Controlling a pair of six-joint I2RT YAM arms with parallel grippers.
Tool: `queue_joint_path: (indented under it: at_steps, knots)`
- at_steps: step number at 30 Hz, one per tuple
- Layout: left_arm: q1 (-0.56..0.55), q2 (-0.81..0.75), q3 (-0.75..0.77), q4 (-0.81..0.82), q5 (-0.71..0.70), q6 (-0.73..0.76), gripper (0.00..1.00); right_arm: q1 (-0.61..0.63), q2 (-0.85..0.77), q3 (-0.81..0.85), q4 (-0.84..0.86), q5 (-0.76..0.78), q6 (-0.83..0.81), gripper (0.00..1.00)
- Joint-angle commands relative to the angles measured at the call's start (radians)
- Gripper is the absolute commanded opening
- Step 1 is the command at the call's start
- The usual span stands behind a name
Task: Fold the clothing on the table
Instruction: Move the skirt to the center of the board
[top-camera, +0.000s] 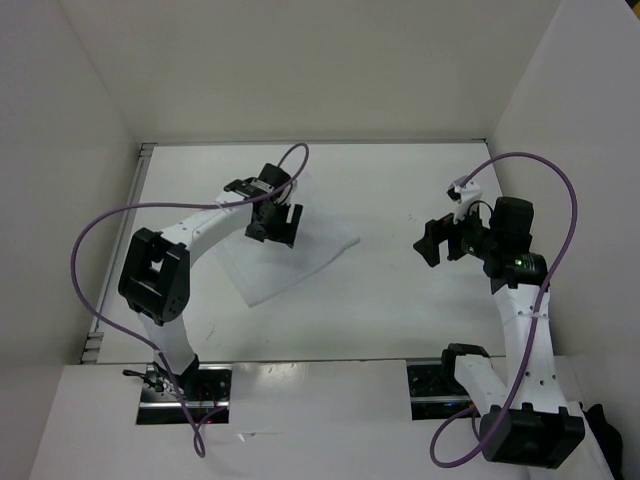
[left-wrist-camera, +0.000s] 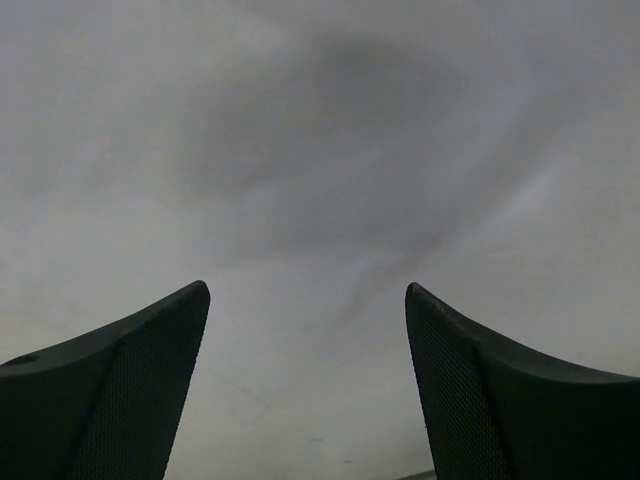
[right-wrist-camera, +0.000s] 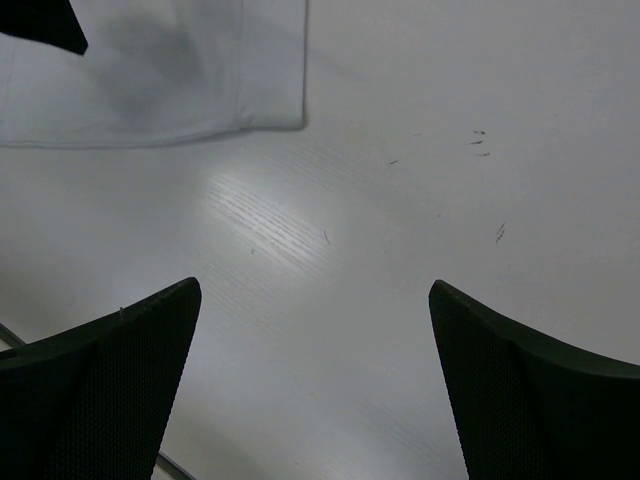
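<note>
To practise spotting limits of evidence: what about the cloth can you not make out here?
- Top view: the left arm covers the far part of the cloth; its layers are too small to count.
- Left wrist view: the cloth fills the frame, blurred; no edge shows.
- Right wrist view: the top and left edges cut off the cloth, and a dark shape in the corner.

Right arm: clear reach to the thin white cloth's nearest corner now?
Likely yes. The right end effector stands open over bare matte white table, nothing between it and the corner of the thin white fabric square. The left end effector is over the cloth further left.
</note>
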Motion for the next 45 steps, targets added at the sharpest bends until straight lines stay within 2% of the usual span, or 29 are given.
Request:
queue_joint_path:
  at_steps: [1, 2, 5, 6, 7, 9, 10, 11, 16, 21, 27, 31, 33, 35, 37, 38, 40, 41, 42, 45]
  knots:
    - [-0.053, -0.093, -0.027, 0.200, 0.290, -0.073, 0.85, -0.006, 0.009, -0.007, 0.071, -0.023, 0.005, 0.99]
    - [-0.072, -0.081, -0.027, 0.214, 0.307, -0.092, 0.85, -0.006, 0.009, -0.007, 0.071, -0.012, 0.005, 0.99]
    - [-0.103, 0.003, 0.007, 0.181, 0.244, -0.103, 0.87, -0.015, -0.017, -0.007, 0.071, -0.027, 0.005, 0.99]
    - [-0.116, 0.028, 0.019, 0.142, 0.224, -0.103, 0.86, -0.015, -0.017, -0.007, 0.071, -0.027, 0.005, 0.99]
    - [-0.116, 0.074, 0.019, 0.128, 0.209, -0.103, 0.79, -0.015, -0.027, -0.007, 0.071, -0.027, 0.005, 0.99]
    - [-0.126, 0.125, 0.030, 0.096, 0.161, -0.103, 0.41, -0.015, -0.027, -0.007, 0.071, -0.027, 0.005, 0.99]
    - [-0.126, 0.135, 0.030, 0.096, 0.141, -0.103, 0.11, -0.015, -0.041, -0.007, 0.071, -0.027, 0.005, 0.99]
    - [-0.135, 0.145, 0.019, 0.084, 0.114, -0.116, 0.02, -0.015, -0.041, -0.016, 0.071, -0.027, 0.005, 0.99]
    - [-0.156, 0.191, -0.011, 0.061, 0.019, -0.117, 0.00, -0.024, -0.063, -0.016, 0.071, -0.036, -0.004, 0.99]
    - [-0.166, 0.267, -0.001, -0.043, -0.095, -0.088, 0.00, -0.024, -0.063, -0.016, 0.071, -0.046, -0.004, 0.99]
    - [-0.166, 0.327, -0.057, -0.152, -0.328, -0.100, 0.00, -0.024, -0.083, -0.016, 0.071, -0.046, -0.013, 0.99]
    - [-0.092, 0.315, -0.080, -0.152, -0.441, -0.118, 0.00, -0.024, -0.083, -0.016, 0.062, -0.055, -0.022, 0.99]
    - [-0.043, 0.283, -0.039, -0.171, -0.530, -0.130, 0.00, -0.024, -0.083, -0.016, 0.062, -0.055, -0.022, 0.99]
    - [-0.031, 0.233, 0.020, -0.198, -0.651, -0.172, 0.04, -0.024, -0.083, -0.016, 0.053, -0.055, -0.032, 0.99]
    - [-0.031, 0.150, 0.062, -0.198, -0.673, -0.196, 0.16, -0.024, -0.083, -0.016, 0.053, -0.064, -0.032, 0.99]
    - [-0.044, 0.111, 0.074, -0.182, -0.611, -0.196, 0.41, -0.024, -0.083, -0.016, 0.053, -0.064, -0.032, 0.99]
    - [-0.057, 0.030, 0.059, -0.078, -0.469, -0.186, 0.73, -0.024, -0.083, -0.016, 0.053, -0.064, -0.032, 0.99]
    - [-0.057, -0.055, 0.035, -0.032, -0.371, -0.195, 0.82, -0.024, -0.083, -0.016, 0.053, -0.064, -0.032, 0.99]
    - [-0.043, -0.094, -0.041, 0.069, -0.181, -0.216, 0.92, -0.024, -0.083, -0.016, 0.053, -0.064, -0.032, 0.99]
    - [-0.043, -0.199, -0.169, 0.243, 0.039, -0.346, 0.98, -0.034, -0.083, -0.016, 0.053, -0.073, -0.032, 0.99]
